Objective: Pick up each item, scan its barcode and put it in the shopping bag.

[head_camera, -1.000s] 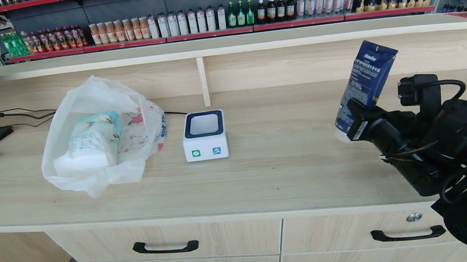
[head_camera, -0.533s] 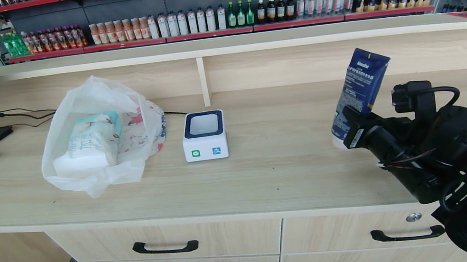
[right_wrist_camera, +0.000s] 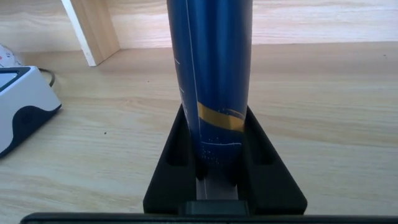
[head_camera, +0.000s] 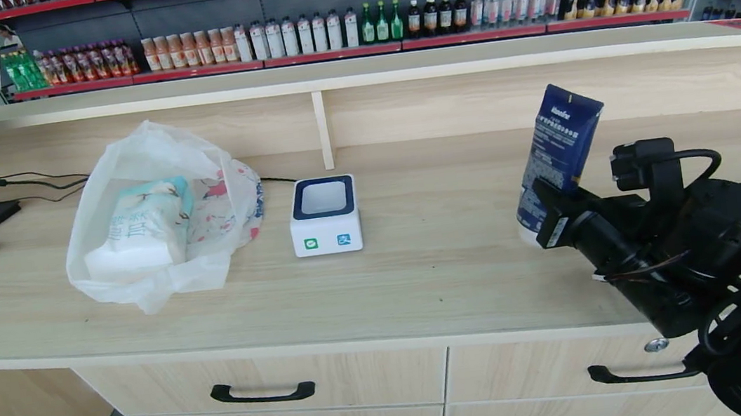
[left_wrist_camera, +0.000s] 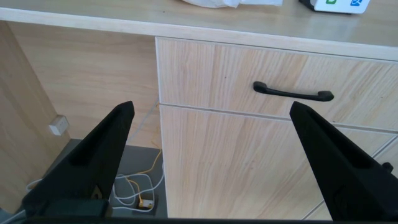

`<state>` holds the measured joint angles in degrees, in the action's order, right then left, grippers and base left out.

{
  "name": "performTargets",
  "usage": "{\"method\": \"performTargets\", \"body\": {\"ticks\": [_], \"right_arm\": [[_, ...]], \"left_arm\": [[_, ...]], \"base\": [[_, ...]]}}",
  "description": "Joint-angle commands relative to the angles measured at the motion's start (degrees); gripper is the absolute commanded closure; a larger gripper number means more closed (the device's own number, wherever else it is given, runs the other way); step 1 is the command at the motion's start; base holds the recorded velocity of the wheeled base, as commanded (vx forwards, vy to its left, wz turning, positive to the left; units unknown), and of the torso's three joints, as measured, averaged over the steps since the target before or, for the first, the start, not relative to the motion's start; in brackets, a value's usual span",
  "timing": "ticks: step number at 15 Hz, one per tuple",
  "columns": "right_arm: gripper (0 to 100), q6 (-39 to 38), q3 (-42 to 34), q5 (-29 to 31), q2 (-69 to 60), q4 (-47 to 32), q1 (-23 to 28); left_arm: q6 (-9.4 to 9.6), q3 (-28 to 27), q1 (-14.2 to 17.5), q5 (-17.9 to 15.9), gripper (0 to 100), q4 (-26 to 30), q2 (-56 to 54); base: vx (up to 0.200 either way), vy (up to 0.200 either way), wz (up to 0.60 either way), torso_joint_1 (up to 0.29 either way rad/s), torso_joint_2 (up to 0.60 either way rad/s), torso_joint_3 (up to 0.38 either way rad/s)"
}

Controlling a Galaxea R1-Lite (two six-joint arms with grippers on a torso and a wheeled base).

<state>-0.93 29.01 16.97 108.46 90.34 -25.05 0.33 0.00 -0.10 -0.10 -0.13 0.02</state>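
blue tube (head_camera: 561,139) base half-hidden in right hand (head_camera: 545,213)

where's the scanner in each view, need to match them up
Head view: scanner on the counter, right of the bag.
Left wrist view: scanner front at the counter edge, over the drawer handle.
Right wrist view: scanner corner beside the tube.
Shared landmark: the counter.

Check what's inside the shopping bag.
Through the shopping bag wall: a white and pale-blue soft pack, beside it something with a red floral print. Anything behind or beneath them is covered.
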Motion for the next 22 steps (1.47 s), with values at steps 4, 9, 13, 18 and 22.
{"method": "performTargets", "body": {"ticks": [4,9,13,18,22], "right_arm": [[100,0.7,-0.4,0.0,1.0,-0.3,-0.3],[0,0.3,-0.4,0.0,0.8,-0.3,-1.1],[0,-0.3,-0.3,-0.1,0.2,-0.3,0.1],[0,-0.2,3.8,-4.2,0.9,-1.5,3.5],[0,-0.3,3.2,-5.3,-0.1,-3.3,4.1]], "left_arm": [[0.02,0.0,0.0,0.0,0,0.0,0.0],[0.02,0.0,0.0,0.0,0,0.0,0.0],[0.02,0.0,0.0,0.0,0,0.0,0.0],[0.02,0.0,0.0,0.0,0,0.0,0.0],[0.02,0.0,0.0,0.0,0,0.0,0.0]], "base": [[0.0,0.0,0.0,0.0,0.0,0.0],[0.0,0.0,0.0,0.0,0.0,0.0],[0.0,0.0,0.0,0.0,0.0,0.0],[0.0,0.0,0.0,0.0,0.0,0.0],[0.0,0.0,0.0,0.0,0.0,0.0]]}}
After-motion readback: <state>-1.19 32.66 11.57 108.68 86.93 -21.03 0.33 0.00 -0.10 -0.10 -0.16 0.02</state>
